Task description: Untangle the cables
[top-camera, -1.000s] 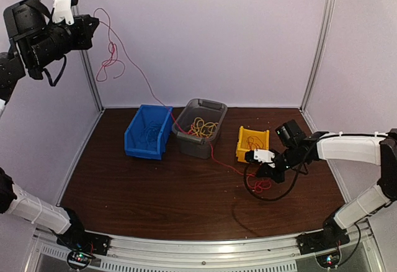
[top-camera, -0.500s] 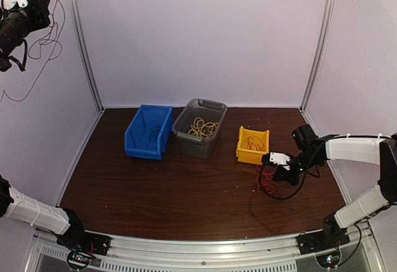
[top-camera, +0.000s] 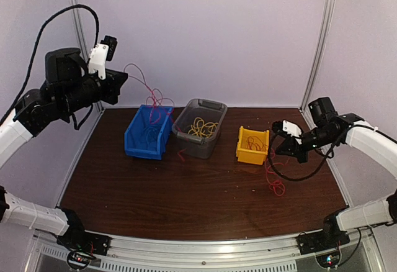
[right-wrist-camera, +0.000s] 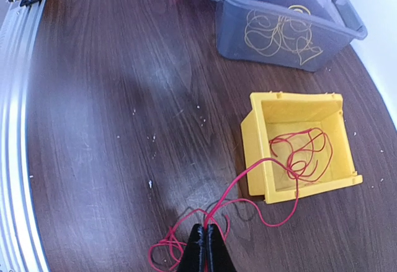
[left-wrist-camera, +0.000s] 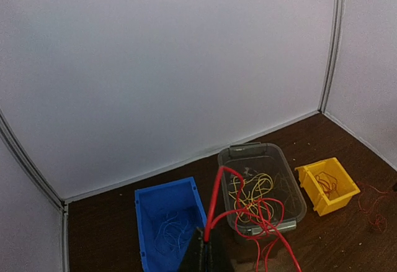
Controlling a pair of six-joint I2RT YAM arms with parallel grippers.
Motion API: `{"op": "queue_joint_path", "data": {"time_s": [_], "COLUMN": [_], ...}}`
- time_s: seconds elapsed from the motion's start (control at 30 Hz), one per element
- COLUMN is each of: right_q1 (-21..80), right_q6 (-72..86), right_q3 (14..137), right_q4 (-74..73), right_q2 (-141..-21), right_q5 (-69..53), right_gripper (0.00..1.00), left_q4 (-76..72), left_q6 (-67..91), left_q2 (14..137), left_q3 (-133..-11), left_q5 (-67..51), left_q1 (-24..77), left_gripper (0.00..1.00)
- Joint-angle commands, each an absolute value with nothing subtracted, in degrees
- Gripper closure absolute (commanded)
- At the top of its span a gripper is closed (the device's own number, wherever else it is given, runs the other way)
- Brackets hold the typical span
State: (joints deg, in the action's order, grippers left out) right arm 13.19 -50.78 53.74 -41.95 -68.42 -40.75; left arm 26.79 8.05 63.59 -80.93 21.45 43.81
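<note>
Above the blue bin (top-camera: 147, 134) in the overhead view, the left tool (top-camera: 122, 79) grips a red cable (top-camera: 154, 98) dangling below it (a slow lift seems wise, since loops may snag). Left wrist: that cable loops just ahead of the shut tool. Right wrist: the right tool (right-wrist-camera: 206, 247) pinches a red strand (right-wrist-camera: 290, 160) looping ahead in front of the yellow bin (right-wrist-camera: 295, 96).

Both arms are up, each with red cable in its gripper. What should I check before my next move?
1. Left gripper shut on the left red strand: ok.
2. Right gripper shut on the right red strand: ok.
3. Left red strand clear of the gray bin and its yellow cables: not ok, its loops hang right at the bin.
4. Right red strand fully inside the yellow bin: not ok, it hangs outside the bin down to the table.
5. Strands are separate cables: cannot tell.
</note>
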Motion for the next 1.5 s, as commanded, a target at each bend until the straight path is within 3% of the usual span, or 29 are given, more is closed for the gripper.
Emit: {"op": "queue_joint_path", "data": {"time_s": [0.0, 0.33, 0.63, 0.7, 0.8, 0.97, 1.27, 1.47], "right_q1": [13.4, 13.4, 13.4, 13.4, 13.5, 13.7, 14.5, 15.4], "right_q6": [-47.2, -41.8, -31.9, -29.4, -26.3, -21.9, -13.1, -11.9], "right_q3": [58.7, 77.6, 87.1, 88.3, 90.6, 93.3, 94.2, 94.2], "right_q4": [-45.4, -50.7, -43.9, -41.8, -39.1, -36.2, -27.7, -25.4], "right_q2": [-66.5, -69.2, -72.7, -73.1, -74.2, -75.2, -75.7, -76.1], "right_q5": [-45.2, -49.7, -54.2, -55.5, -57.4, -60.0, -62.4, -61.9], "right_gripper": [1.00, 1.00, 1.00, 1.00, 1.00, 1.00, 1.00, 1.00], "left_q4": [18.1, 17.0, 10.2, 10.1, 9.7, 3.3, -32.0, -37.3], "left_q6": [12.1, 14.7, 18.6, 18.7, 18.6, 18.8, 29.3, 38.4], "left_q2": [57.1, 59.1, 63.3, 65.4, 67.7, 73.2, 91.8, 104.6], "left_q3": [-75.2, -69.4, -59.4, -58.7, -59.1, -60.6, -60.6, -69.8], "left_q5": [13.0, -8.7, -13.8, -12.2, -8.3, -8.1, -7.9, -9.8], "left_q1": [43.9, 45.2, 47.8, 48.4, 49.7, 51.6, 58.8, 61.2], "left_gripper": [1.00, 1.00, 0.99, 0.64, 0.44, 0.36, 0.30, 0.31]}}
